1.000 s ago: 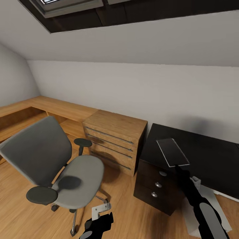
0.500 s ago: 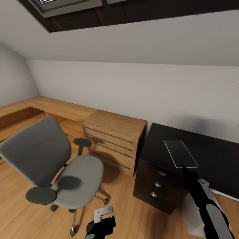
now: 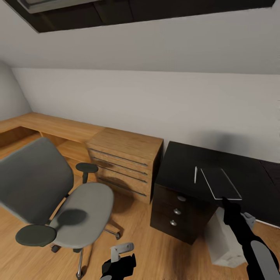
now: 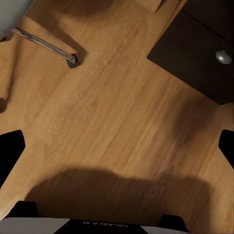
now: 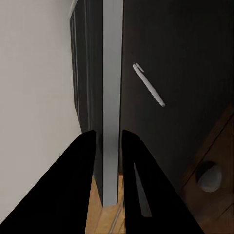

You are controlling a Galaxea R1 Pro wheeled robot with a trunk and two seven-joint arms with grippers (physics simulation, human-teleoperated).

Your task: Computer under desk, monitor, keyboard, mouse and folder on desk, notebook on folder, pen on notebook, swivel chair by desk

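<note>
My right gripper point(image 3: 226, 200) is shut on the near edge of the dark-grey glossy notebook point(image 3: 221, 183), holding it about level over the black desk point(image 3: 182, 163). In the right wrist view the notebook point(image 5: 111, 73) runs edge-on between the shut fingers point(image 5: 83, 165). The white pen point(image 3: 195, 174) lies on the desk just left of the notebook, also seen as the pen point(image 5: 148, 84). The grey swivel chair point(image 3: 83, 210) stands left of the desk with a bare seat. The pale computer point(image 3: 225, 241) stands on the floor under the desk. My left gripper point(image 4: 119, 145) hangs open over the floor.
A light-wood drawer chest point(image 3: 122, 163) stands between the chair and the desk's three-drawer pedestal point(image 3: 175, 212). A light-wood shelf unit point(image 3: 46, 124) runs along the left wall under the sloped ceiling. Wood floor point(image 4: 122, 97) lies between chair base and pedestal.
The head view has shifted, so everything sits slightly further left. My right gripper carried the notebook rightward over the desk, and the pen now shows beside it.
</note>
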